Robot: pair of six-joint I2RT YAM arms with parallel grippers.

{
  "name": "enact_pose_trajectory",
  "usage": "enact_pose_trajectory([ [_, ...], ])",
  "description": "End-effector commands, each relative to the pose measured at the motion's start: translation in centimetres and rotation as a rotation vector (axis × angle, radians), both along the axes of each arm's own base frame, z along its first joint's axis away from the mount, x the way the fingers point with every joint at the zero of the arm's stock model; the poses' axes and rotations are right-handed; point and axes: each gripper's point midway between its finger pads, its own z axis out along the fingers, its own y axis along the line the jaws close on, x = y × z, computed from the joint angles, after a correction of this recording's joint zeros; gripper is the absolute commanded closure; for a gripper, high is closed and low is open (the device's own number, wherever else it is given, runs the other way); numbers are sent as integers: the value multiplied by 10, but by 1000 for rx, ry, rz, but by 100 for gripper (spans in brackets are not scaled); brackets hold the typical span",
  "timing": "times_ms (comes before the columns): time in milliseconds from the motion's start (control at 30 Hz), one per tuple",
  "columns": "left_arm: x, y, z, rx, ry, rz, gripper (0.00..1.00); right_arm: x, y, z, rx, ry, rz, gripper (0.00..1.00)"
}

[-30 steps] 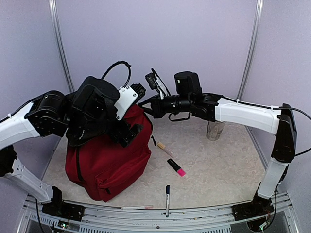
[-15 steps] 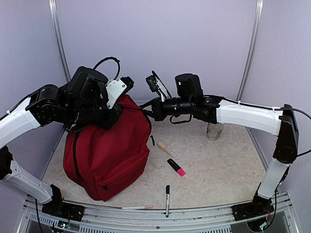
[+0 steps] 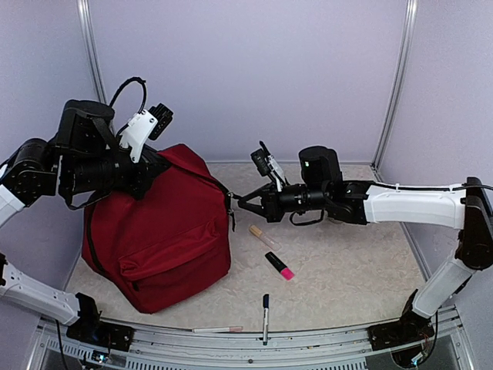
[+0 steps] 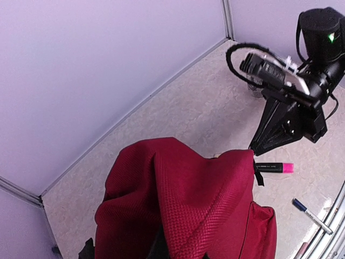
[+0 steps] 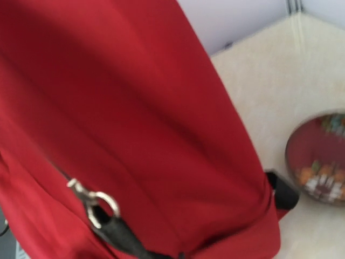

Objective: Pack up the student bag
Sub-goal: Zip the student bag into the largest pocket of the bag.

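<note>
The student bag (image 3: 158, 231), dark red with black zippers, stands at the left of the table with its front pocket toward the near edge. My left gripper (image 3: 156, 167) is shut on a fold of fabric at the bag's top. In the left wrist view that fabric (image 4: 183, 199) is drawn up into the jaws, which are mostly hidden. My right gripper (image 3: 239, 202) is shut at the bag's upper right corner, by the zipper. The right wrist view is filled by red fabric (image 5: 135, 108), with a black pull on a metal ring (image 5: 99, 205); its fingers do not show.
On the table right of the bag lie a beige marker (image 3: 260, 235), a black and pink highlighter (image 3: 280, 266), a blue pen (image 3: 266, 306) and a thin white pen (image 3: 217, 330) at the front rail. A round red patterned disc (image 5: 318, 167) lies behind the bag.
The left gripper closed on the bag's top and drew it up and to the left, and the bag shifted left. The right gripper came down and forward, staying at the bag's corner.
</note>
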Motion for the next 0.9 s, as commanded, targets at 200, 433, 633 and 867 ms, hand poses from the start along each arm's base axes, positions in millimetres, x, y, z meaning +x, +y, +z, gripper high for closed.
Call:
enact_pose_trajectory([
  [200,-8,32,89,-299,-159,54,100,10,0,-106,-87,219,-29,100],
  [433,-5,29,77,-296,-139,64,100,7,4,-122,-111,249,-3,100],
  [633,3,20,61,-311,-114,90,100,8,-6,-63,-41,91,-29,63],
  [867,4,11,59,-357,-109,78,100,-42,4,-10,151,-101,88,20],
])
